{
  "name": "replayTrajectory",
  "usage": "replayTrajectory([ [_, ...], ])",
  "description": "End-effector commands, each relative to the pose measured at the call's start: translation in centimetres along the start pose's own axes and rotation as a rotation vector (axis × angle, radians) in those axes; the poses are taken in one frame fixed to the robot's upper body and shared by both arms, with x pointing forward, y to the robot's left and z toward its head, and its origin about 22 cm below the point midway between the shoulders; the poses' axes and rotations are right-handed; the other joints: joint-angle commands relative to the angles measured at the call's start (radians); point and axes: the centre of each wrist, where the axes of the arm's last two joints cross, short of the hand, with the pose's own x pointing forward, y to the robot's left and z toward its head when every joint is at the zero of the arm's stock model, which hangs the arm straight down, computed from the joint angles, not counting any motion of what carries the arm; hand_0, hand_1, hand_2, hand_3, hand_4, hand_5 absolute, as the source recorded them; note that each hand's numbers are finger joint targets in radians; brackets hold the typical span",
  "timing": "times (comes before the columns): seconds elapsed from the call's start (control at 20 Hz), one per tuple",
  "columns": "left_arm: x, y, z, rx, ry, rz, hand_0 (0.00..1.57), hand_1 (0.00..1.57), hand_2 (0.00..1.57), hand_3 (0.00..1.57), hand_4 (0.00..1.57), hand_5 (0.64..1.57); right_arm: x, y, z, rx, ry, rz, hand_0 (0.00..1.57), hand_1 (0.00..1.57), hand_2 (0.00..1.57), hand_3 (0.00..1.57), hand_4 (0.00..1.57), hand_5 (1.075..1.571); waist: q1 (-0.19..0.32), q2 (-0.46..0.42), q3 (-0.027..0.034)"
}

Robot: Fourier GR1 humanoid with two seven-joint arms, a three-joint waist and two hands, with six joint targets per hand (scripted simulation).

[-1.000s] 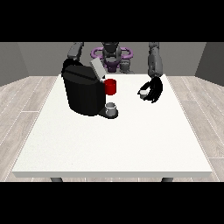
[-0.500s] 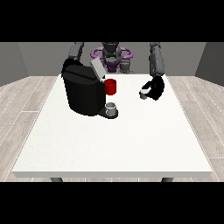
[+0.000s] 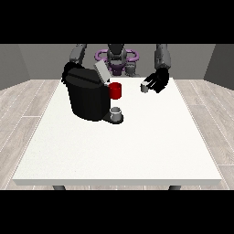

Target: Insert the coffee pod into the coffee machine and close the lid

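A plain indoor room, perhaps a test space. Grey walls [image 3: 27, 64] and pale plank flooring [image 3: 23, 114] surround one large white table [image 3: 119, 151] bearing a coffee machine [image 3: 87, 96].

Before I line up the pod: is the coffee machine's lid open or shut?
Open: the grey lid stands tilted up above the black coffee machine.

the hand at the view's right [image 3: 158, 81] hangs raised with fingers curled, seemingly pinching something small.
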Motion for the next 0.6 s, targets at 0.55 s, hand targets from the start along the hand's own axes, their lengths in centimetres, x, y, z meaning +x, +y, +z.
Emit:
replayTrajectory([
  [0.55,4.8,7.9,-2.9,0.064,-0.059,0.006,1.25,1.25,1.33,1.28,0.54,1.571,0.1,2.5,0.3,0.106,-0.034,-0.007,0.0,0.0,0.0,0.0,0.49,1.571,-0.078,0.017,-0.0004],
])
